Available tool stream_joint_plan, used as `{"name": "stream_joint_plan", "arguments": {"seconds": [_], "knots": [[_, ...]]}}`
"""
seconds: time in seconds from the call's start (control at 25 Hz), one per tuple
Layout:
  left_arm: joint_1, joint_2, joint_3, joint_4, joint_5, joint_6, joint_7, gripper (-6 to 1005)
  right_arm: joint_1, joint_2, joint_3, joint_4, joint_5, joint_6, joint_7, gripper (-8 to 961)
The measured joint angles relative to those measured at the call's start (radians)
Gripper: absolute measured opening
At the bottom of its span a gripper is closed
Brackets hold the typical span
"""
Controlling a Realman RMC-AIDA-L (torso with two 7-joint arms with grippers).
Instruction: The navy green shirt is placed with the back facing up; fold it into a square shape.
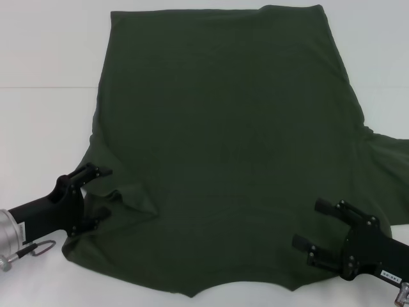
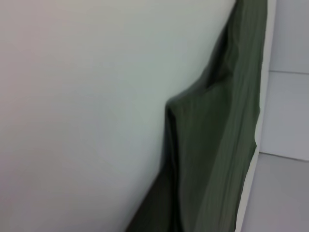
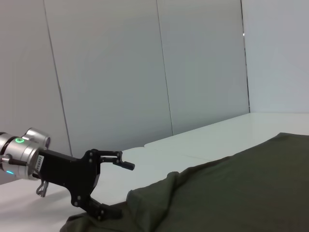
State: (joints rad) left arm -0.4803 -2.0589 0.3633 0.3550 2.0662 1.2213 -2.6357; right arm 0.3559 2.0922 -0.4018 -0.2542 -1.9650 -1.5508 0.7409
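The navy green shirt [image 1: 230, 153] is spread over the white tabletop [image 1: 45, 64] and covers most of the middle of it. The curved neck opening is seen at the near edge, towards the robot, and the straight hem lies at the far edge. The long axis of the shirt therefore runs away from the robot, collar near and hem far. One sleeve reaches out on the right side; on the left side the sleeve is bunched and partly lifted.

The fabric is judged to be soft, light and limp. It is not fragile, but it will wrinkle and drag if it is pulled across the tabletop, and it will sag where it is not supported. It is best taken at a seam or edge, at the shoulder or sleeve corners, so that a clean fold line can be made.

The left claw [image 1: 96, 195] is at the left sleeve with its fingers spread wide around the bunched cloth; no closed pinch is visible. The right claw [image 1: 319, 230] is above the near right shoulder part, also wide open and holding nothing.
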Motion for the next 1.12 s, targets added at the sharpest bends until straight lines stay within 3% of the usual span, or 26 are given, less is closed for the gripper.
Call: {"name": "stream_joint_plan", "arguments": {"seconds": [0.8,1.04,1.12], "knots": [[-0.044,-0.025,-0.020,-0.011,-0.027,-0.097,0.005,932,0.002,0.000,0.000,0.000,0.000,-0.002,0.000,914],[-0.049,-0.025,-0.018,-0.010,-0.028,-0.107,0.009,923,0.003,0.000,0.000,0.001,0.000,-0.002,0.000,914],[-0.051,-0.016,-0.011,-0.009,-0.025,-0.113,0.011,920,0.003,0.000,0.000,0.000,0.000,-0.002,0.000,914]]}}
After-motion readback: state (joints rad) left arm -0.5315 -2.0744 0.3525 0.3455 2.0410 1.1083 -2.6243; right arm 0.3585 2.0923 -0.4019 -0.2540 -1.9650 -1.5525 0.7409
